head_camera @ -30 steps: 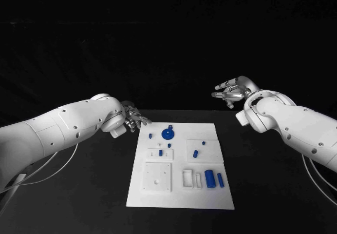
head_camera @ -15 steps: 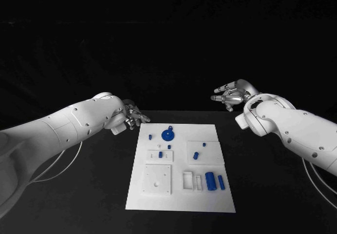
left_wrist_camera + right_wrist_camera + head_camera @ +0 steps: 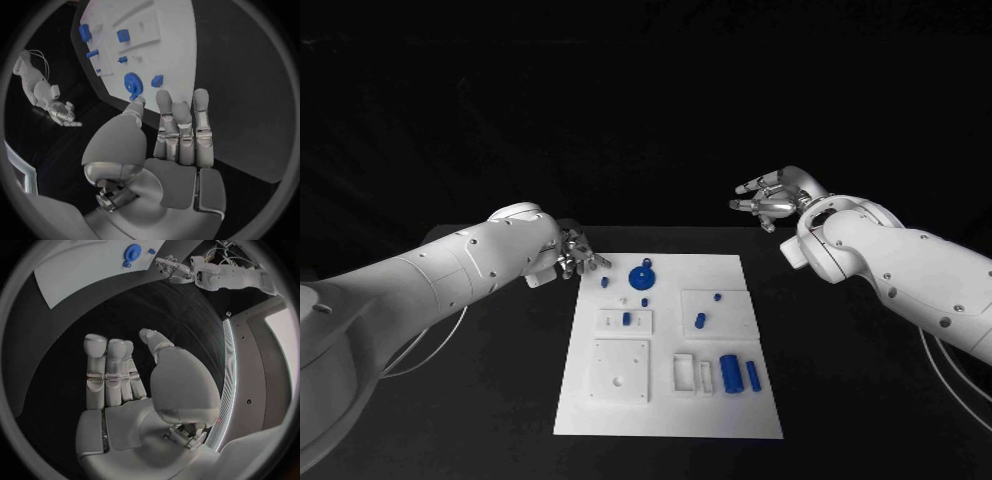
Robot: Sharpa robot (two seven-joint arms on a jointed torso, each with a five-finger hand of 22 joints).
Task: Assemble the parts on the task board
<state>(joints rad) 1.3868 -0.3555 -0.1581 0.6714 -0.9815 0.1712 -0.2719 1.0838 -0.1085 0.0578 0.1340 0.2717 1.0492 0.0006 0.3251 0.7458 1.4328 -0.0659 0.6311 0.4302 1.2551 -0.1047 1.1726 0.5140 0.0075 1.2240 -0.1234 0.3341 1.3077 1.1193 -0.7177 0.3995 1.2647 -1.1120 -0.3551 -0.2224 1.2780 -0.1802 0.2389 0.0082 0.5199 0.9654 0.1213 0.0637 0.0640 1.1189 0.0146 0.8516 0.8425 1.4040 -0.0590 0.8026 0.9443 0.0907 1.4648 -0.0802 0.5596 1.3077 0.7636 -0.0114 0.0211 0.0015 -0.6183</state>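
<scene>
Parts lie scattered on the white task board (image 3: 668, 345), which sits flat in the middle of the black counter (image 3: 862, 380). Near the board's far end rests a round blue disc part (image 3: 643, 277), with a small blue piece (image 3: 606, 281) just beside it toward the robot's left. Farther down the board, a short blue peg (image 3: 627, 318) sits on a small raised white plate, and another blue piece (image 3: 700, 320) lies on a second raised plate beside it. At the near right corner of the board, a thick blue cylinder (image 3: 730, 372) and a thinner blue rod (image 3: 753, 374) lie side by side, next to a white slotted block (image 3: 685, 370). A larger square white plate (image 3: 620, 368) occupies the near left part of the board.

The left hand (image 3: 574, 253) hovers just off the board's far left corner, close to the small blue piece but not touching it. In its wrist view the left hand (image 3: 172, 145) has its fingers partly curled and close together, thumb apart, holding nothing. The right hand (image 3: 769, 197) is raised well apart from the board, beyond its far right corner. Its wrist view shows the right hand (image 3: 134, 385) likewise part open with fingers bent and nothing in its grasp.
</scene>
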